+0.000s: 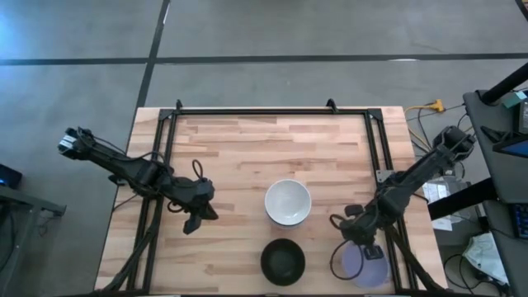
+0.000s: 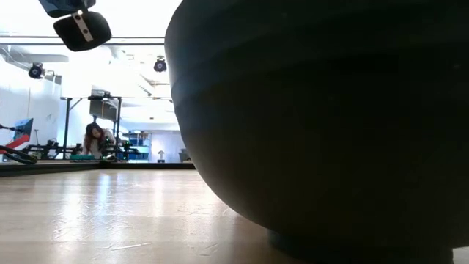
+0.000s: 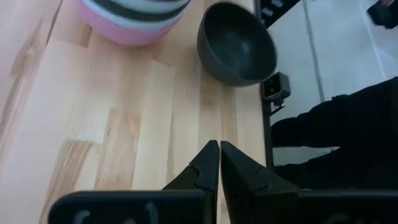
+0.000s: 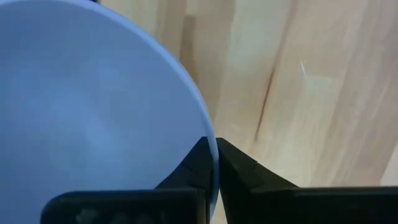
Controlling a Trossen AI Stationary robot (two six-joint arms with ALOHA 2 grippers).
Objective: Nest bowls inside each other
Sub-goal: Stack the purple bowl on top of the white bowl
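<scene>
A lavender bowl [image 1: 361,266] sits at the table's near right corner, and my right gripper [image 1: 370,250] is shut on its rim. In the right wrist view the lavender bowl [image 4: 93,106] fills the picture beside the right gripper [image 4: 213,155]. A lone black bowl [image 1: 283,261] stands upright by the near edge and looms large in the low view [image 2: 322,125]. Just beyond it stands a stack of nested bowls [image 1: 288,202], white on top. In the left wrist view the stack [image 3: 134,18] has a pink outer bowl. My left gripper [image 1: 198,218] is shut and hovers left of the stack, holding nothing. My right gripper pinches the lavender bowl's rim [image 4: 209,134], on the bowl's far side, with one finger inside the bowl and one outside. The fingers come from above, slanting in from the far right. Whether the bowl's foot rests on the table I cannot tell.
A black metal frame [image 1: 272,111] runs along the table's far, left and right sides. Bare wood [image 1: 247,148] spreads across the far half. Cables and equipment [image 1: 462,190] lie off the right edge. A person [image 2: 94,139] shows far back in the room.
</scene>
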